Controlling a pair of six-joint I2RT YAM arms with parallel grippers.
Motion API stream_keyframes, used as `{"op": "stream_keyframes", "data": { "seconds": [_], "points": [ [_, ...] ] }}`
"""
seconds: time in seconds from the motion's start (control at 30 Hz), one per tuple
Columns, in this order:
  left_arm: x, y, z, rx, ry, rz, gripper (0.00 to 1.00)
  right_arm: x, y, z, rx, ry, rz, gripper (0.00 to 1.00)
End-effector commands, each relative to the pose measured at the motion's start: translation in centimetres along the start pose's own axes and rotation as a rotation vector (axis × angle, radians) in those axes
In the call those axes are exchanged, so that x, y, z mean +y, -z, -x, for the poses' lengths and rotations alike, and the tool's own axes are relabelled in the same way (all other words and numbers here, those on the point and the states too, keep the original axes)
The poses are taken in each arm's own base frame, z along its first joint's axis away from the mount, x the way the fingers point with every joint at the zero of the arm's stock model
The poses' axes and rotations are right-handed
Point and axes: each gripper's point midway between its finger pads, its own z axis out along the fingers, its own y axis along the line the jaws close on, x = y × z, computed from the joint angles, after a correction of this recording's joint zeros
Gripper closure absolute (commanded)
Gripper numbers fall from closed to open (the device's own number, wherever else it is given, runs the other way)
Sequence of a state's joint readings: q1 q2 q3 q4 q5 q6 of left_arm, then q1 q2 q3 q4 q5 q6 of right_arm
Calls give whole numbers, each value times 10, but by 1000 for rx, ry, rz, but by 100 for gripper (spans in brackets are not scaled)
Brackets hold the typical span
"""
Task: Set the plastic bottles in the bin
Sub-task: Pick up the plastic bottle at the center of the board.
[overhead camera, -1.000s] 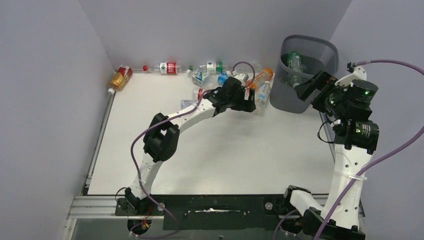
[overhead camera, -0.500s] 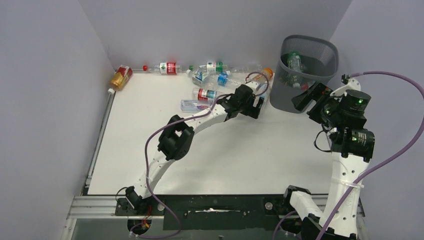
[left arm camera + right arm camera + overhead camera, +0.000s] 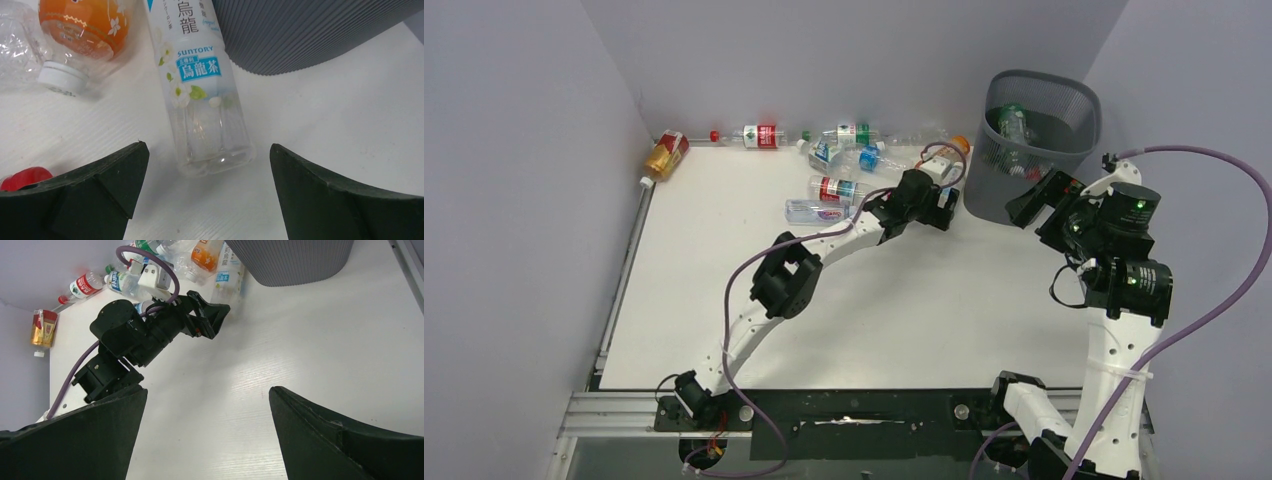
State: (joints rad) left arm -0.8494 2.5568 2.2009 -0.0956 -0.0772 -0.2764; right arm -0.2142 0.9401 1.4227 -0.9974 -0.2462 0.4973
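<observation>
The left claw [image 3: 207, 150], wide and empty, hovers low over a clear tea bottle [image 3: 200, 80] lying on the tabletop [image 3: 325, 125] just beside the bin [image 3: 300, 30], the right claw [image 3: 207, 392] hangs wide and empty near the bin, and more bottles [image 3: 839, 150] lie at the tabletop's far edge.

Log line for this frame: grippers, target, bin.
left gripper: open, facing tea bottle, not gripped | right gripper: open, empty, near bin | tea bottle: lying beside bin
</observation>
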Motion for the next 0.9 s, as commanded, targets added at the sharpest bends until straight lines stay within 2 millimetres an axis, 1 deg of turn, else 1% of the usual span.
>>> {"op": "stream_keyframes", "data": {
  "seconds": [0.0, 0.3, 0.53, 0.63, 0.73, 0.87],
  "points": [
    [-19, -6, 44, -146, 18, -65, 6, 0, -4, 4, -19, 27, 4, 1],
    [-20, -22, 33, -147, 38, -71, 5, -2, -11, -2, -2, 30, 5, 1],
    [-16, -29, 30, -158, 63, -56, 6, -3, -13, -5, 7, 35, 4, 1],
    [-15, -30, 31, -163, 70, -49, 15, -3, -12, -5, 8, 43, 0, 1],
    [-13, -29, 31, -160, 76, -45, 29, -3, -11, -6, 9, 46, -4, 1],
    [-13, -26, 27, -133, 75, -46, 44, -3, -9, -8, 6, 45, -2, 1]
  ]
}}
